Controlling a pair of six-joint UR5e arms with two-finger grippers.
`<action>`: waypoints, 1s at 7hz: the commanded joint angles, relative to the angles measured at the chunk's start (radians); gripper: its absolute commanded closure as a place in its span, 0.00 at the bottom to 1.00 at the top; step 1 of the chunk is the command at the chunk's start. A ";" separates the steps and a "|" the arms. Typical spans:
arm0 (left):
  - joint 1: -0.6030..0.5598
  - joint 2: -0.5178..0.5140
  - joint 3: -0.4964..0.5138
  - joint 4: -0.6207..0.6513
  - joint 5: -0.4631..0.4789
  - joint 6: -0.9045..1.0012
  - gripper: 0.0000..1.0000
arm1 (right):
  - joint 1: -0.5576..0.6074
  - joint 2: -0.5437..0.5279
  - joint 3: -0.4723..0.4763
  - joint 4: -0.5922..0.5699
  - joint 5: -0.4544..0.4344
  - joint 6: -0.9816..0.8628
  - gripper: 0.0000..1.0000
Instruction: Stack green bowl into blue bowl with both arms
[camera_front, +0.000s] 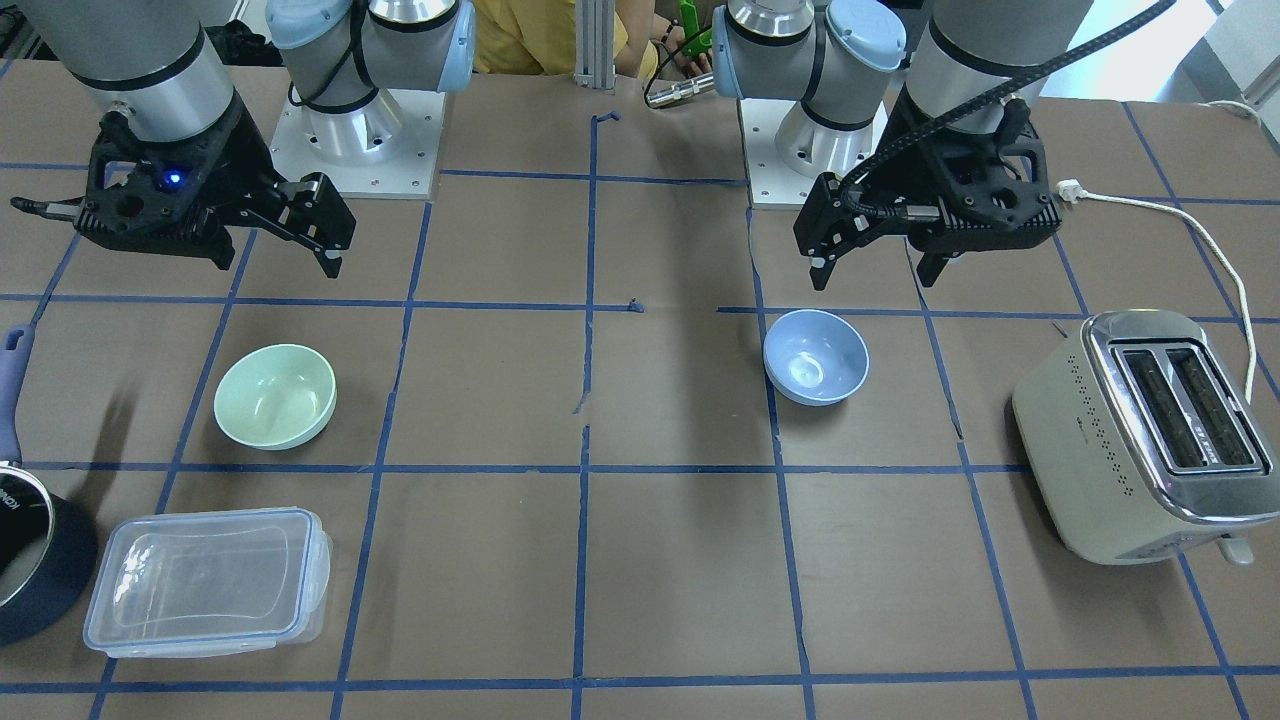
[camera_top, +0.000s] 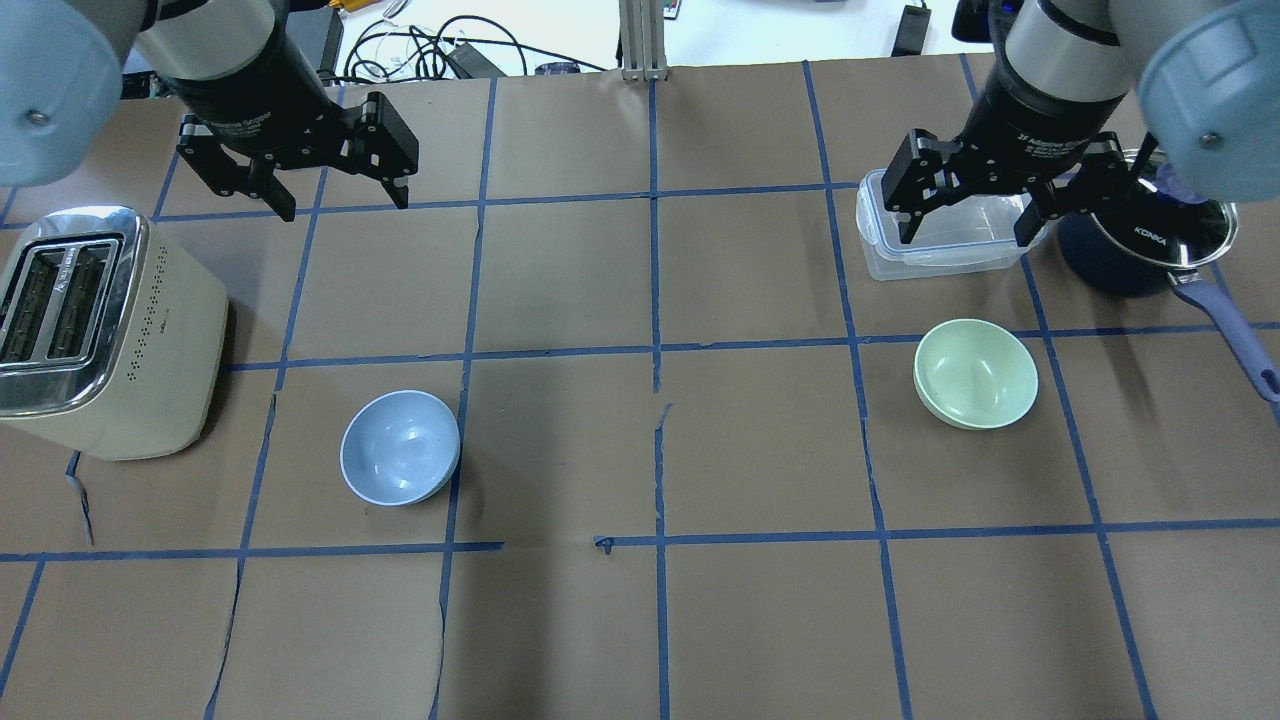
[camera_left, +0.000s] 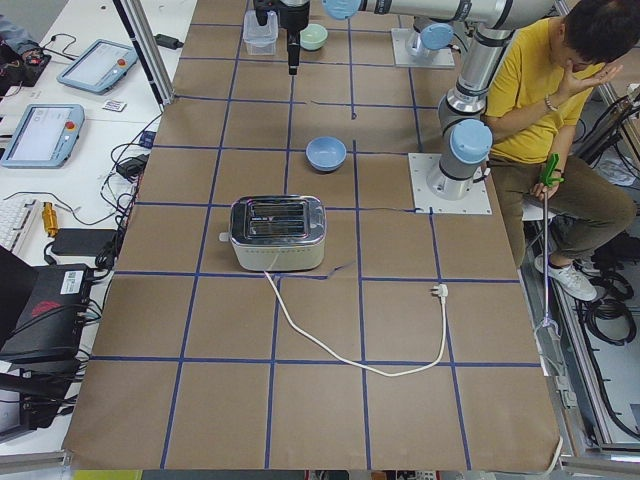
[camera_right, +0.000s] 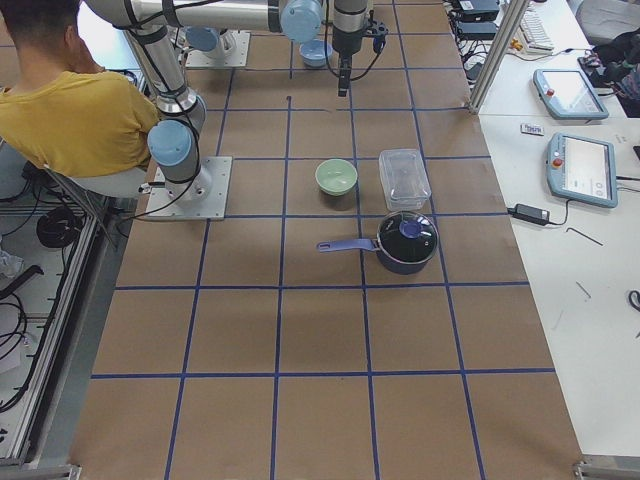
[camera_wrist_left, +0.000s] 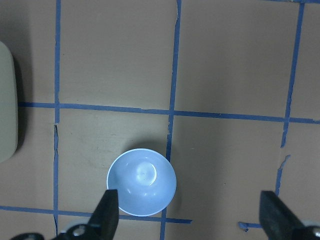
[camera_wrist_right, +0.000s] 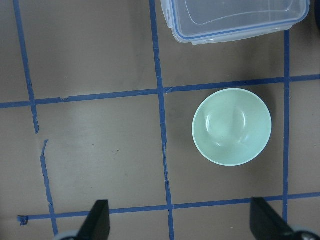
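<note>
- Two bowls sit upright and well apart on the table (camera_top: 650, 620), neither touched: the green bowl (camera_top: 975, 373) on the robot's right, the blue bowl (camera_top: 400, 447) on its left
- Both grippers hang high with jaws spread wide and nothing between them, the left gripper (camera_top: 344, 205) over the blue bowl's part of the table, the right gripper (camera_top: 965, 238) over the green bowl's part
- Slip: the green bowl's wall looks smooth and sloped, so a shallow or off-centre pinch on the rim could let it tip or drop on the way across
- Knock: the clear lidded box (camera_front: 205, 580) and the dark pot (camera_right: 405, 240) with its long handle stand near the green bowl, so a wide approach could nudge them
- Miss: the blue bowl looks light, so a green bowl set down tilted could shove it toward the toaster (camera_top: 110, 330) unless the left gripper steadies it
- Surface: brown paper with a blue tape grid, torn at some seams, which could catch a sliding bowl
- Room: a person in yellow (camera_left: 520, 110) sits at the robot's side of the table, and control tablets (camera_left: 40, 135) and cables lie on a side bench
</note>
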 joint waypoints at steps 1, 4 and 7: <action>0.000 0.000 0.001 0.000 0.000 0.000 0.00 | 0.000 0.000 0.001 0.006 -0.002 0.004 0.00; -0.001 0.003 0.001 0.000 -0.005 0.000 0.00 | 0.000 -0.001 0.002 0.004 -0.004 0.007 0.00; 0.002 0.006 -0.015 0.000 -0.005 0.002 0.00 | -0.002 -0.001 0.002 0.021 -0.005 0.002 0.00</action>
